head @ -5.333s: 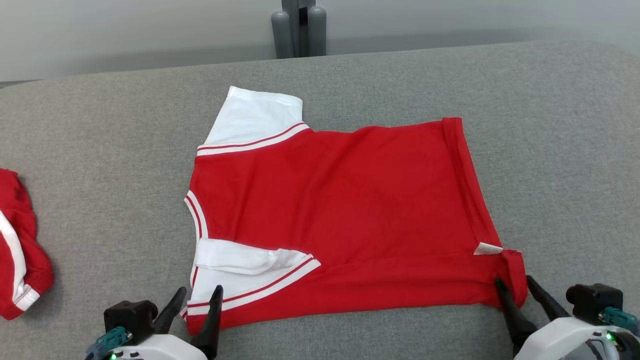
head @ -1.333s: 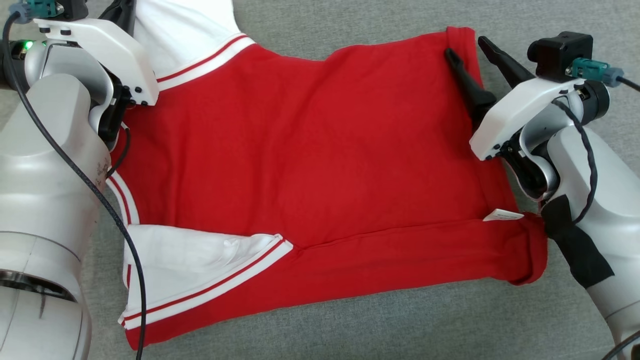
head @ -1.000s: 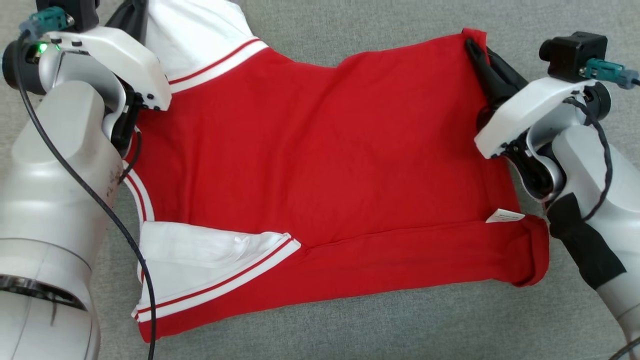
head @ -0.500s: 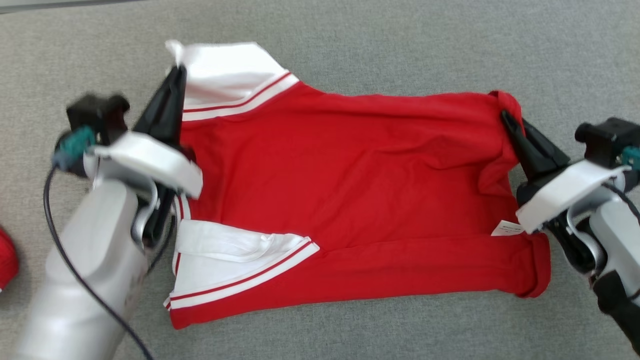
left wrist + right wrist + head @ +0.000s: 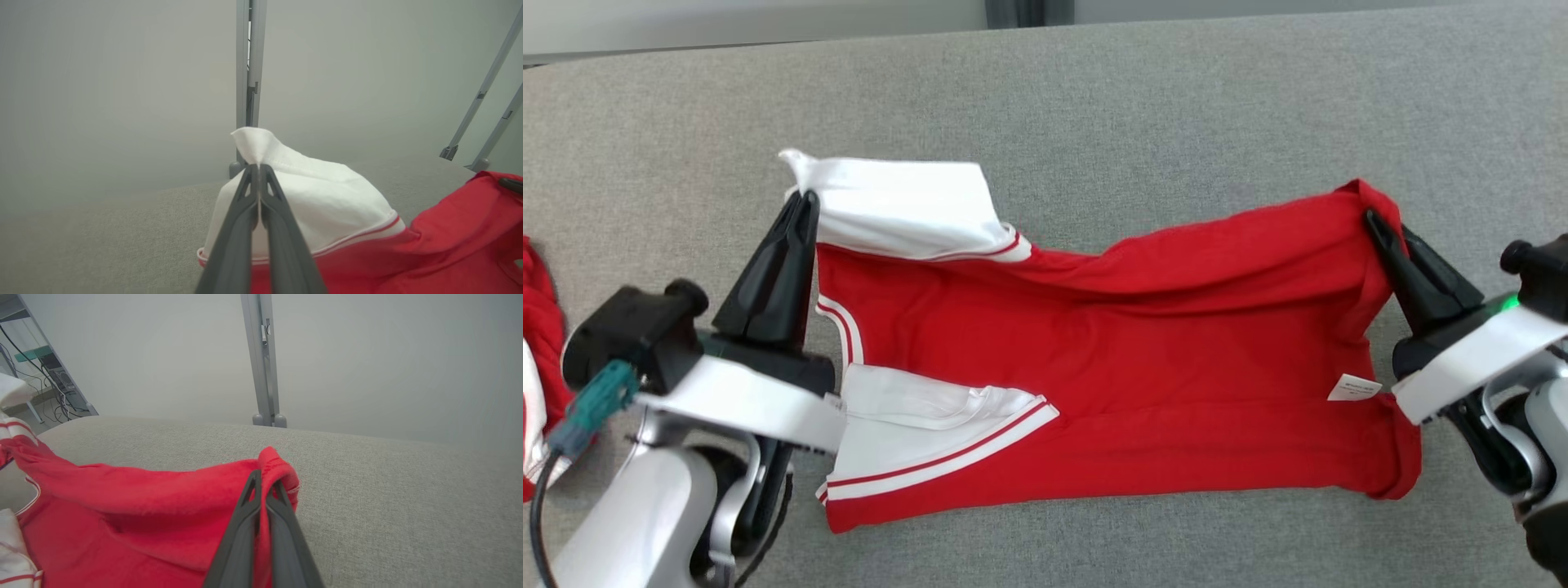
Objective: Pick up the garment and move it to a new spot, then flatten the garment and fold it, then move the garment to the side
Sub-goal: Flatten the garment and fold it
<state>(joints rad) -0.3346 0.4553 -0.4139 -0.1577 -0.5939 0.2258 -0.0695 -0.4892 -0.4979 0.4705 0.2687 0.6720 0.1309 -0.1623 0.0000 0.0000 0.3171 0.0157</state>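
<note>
A red garment [image 5: 1094, 367] with white sleeves lies on the grey tabletop [image 5: 1176, 106]. At its far edge, fingers of the left gripper [image 5: 806, 198] pinch a white sleeve [image 5: 907, 204]; those of the right gripper [image 5: 1374, 219] pinch the red hem corner [image 5: 1364, 194].

The garment [image 5: 1143, 343] is soft, matt knit cloth. The grey surface [image 5: 1176, 106] beneath it is coarse woven fabric, also matt. My fingers [image 5: 776, 278] look like matt dark plastic and my wrist shell [image 5: 743, 400] is smooth, glossy plastic. The post [image 5: 261, 355] is perhaps painted metal, but it's blurry.
</note>
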